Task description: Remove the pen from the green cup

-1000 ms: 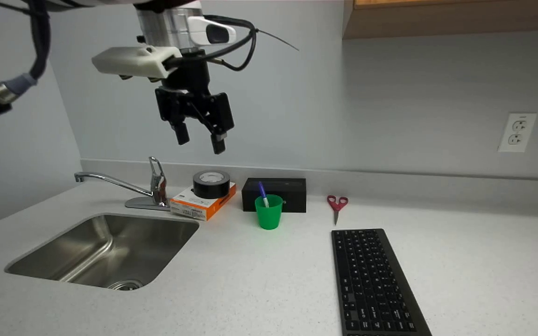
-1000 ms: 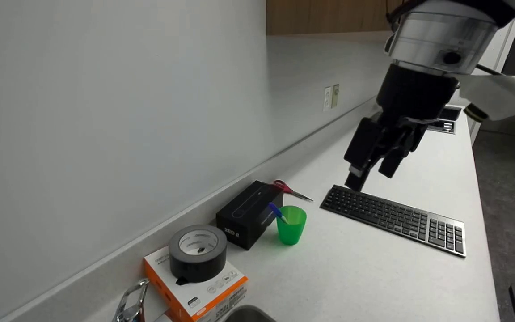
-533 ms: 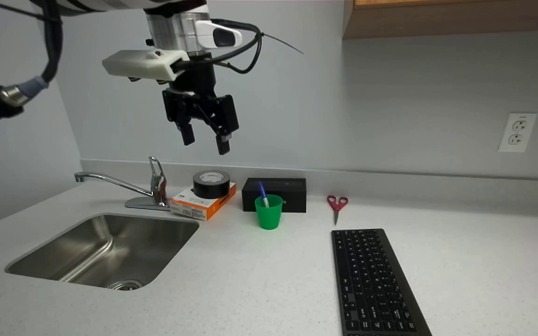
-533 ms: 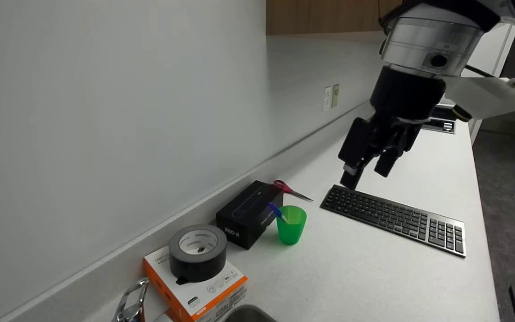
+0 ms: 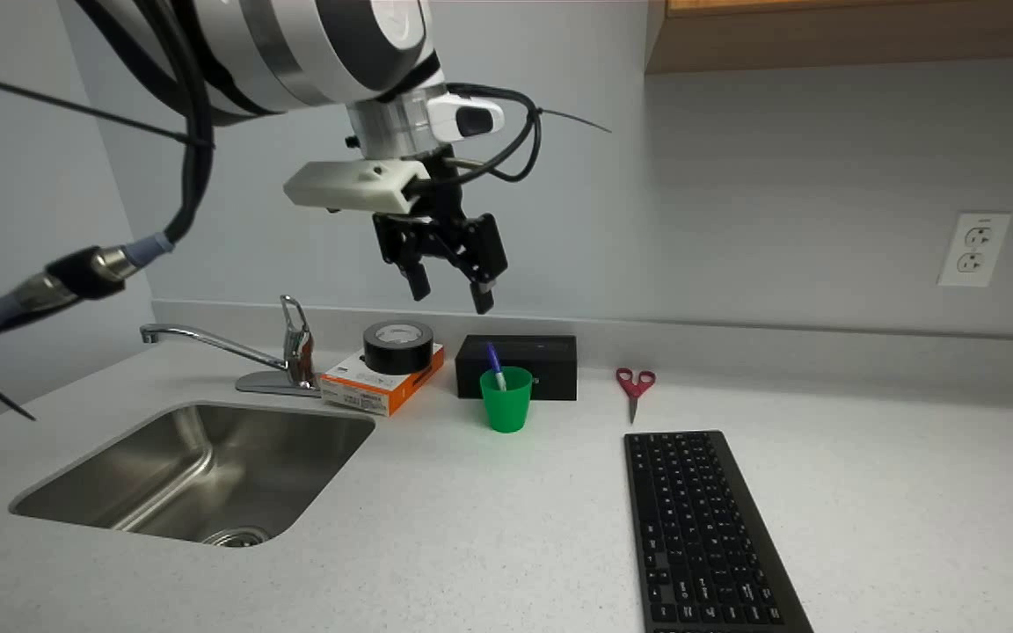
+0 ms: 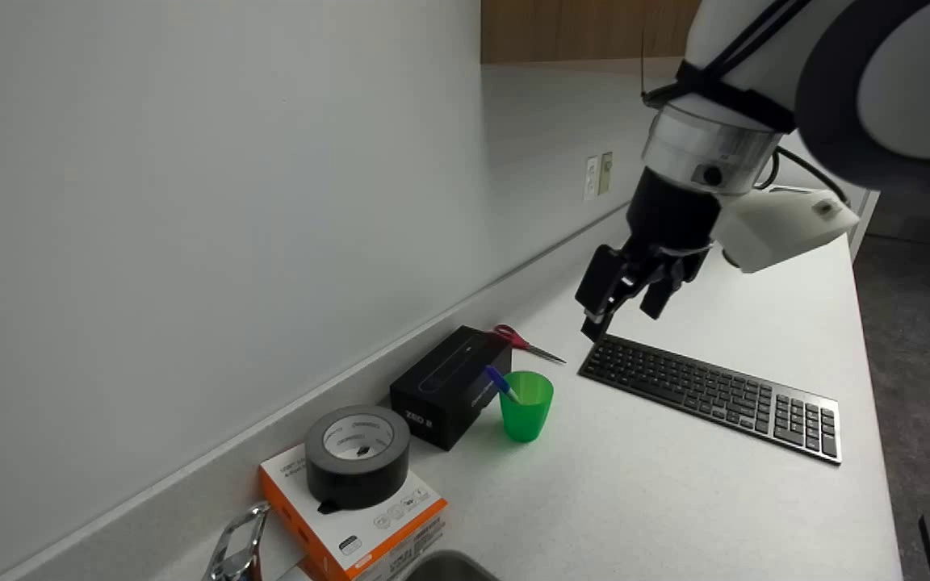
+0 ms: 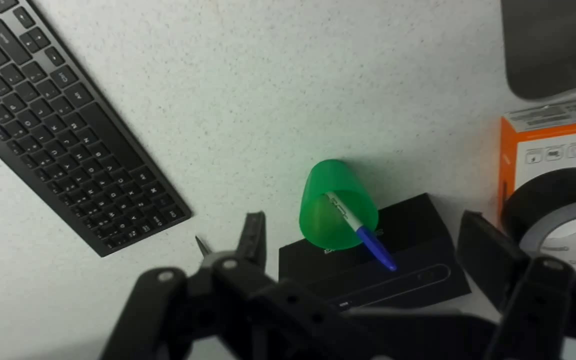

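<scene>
Holding the tilted pen, the green cup stands upright.

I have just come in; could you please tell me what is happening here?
A robot arm is set to remove the pen from the green cup. Its fingers hang open above the counter, holding nothing. The pen leans in the cup, blue end up, not yet gripped. Most likely the fingers will next go down to it.

Tape rests on an orange-white box, scissors near a keyboard.
</scene>
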`<state>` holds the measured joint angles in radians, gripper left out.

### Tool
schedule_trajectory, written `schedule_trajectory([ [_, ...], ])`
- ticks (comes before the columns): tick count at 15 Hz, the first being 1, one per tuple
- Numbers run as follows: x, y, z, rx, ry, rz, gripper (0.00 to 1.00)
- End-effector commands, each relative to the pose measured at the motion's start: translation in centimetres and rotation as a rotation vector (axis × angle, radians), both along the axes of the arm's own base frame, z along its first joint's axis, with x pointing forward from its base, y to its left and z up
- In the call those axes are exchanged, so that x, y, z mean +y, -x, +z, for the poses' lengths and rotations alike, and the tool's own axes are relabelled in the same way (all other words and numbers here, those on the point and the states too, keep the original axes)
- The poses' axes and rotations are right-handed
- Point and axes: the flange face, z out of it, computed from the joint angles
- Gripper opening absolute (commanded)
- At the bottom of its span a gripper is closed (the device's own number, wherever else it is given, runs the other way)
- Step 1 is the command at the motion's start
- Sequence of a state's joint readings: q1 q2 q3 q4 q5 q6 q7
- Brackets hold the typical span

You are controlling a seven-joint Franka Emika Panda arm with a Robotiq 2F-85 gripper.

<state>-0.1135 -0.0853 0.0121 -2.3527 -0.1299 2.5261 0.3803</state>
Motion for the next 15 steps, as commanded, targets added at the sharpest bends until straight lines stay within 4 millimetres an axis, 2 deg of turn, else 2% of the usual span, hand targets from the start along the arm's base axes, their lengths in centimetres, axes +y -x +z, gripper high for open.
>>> schedule_trajectory([
  [1,-2.2,-4.3,-3.4,-0.013,0.035,-0.052,1.00],
  [4,-2.7,-6.6,-5.6,0.002,0.019,-0.093,1.00],
  [5,-2.7,-6.9,-5.7,0.015,0.017,-0.109,1.00],
  [6,-2.9,-5.1,-5.4,0.020,0.012,-0.074,1.00],
  [8,-3.0,-6.1,-6.1,0.024,0.012,-0.085,1.00],
  [11,-2.6,-6.6,-6.5,0.043,-0.014,-0.050,1.00],
  [15,-1.3,-8.6,-8.9,0.048,-0.097,-0.019,1.00],
])
